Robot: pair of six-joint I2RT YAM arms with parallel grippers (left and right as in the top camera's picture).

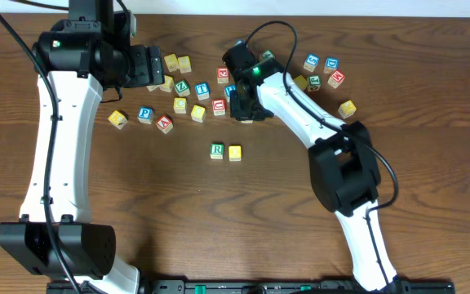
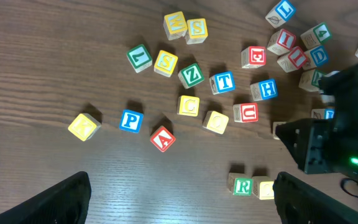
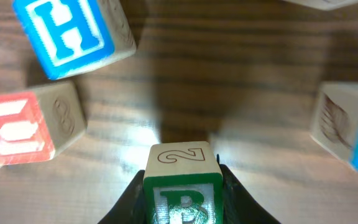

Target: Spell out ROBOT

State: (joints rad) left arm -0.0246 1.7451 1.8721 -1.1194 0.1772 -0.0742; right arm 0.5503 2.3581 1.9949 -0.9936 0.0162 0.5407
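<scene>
A green R block [image 1: 217, 150] and a yellow block [image 1: 234, 152] stand side by side in the middle of the table. They also show in the left wrist view, the R block [image 2: 243, 185] next to the yellow block [image 2: 265, 189]. My right gripper [image 3: 183, 186] is shut on a green B block [image 3: 180, 160], just above the wood, among the loose blocks [image 1: 243, 104]. My left gripper [image 2: 182, 205] is open and empty, high over the table's left part [image 1: 157, 69]. A blue T block [image 2: 224, 82] lies in the pile.
Loose letter blocks lie scattered at the back: blue H [image 3: 67, 31], red U [image 3: 17, 127], blue P [image 2: 130, 120], red A [image 2: 162, 139], yellow ones [image 2: 189, 106]. Another cluster sits at the back right [image 1: 321, 69]. A blue-faced block [image 3: 353, 124] lies right of the held block.
</scene>
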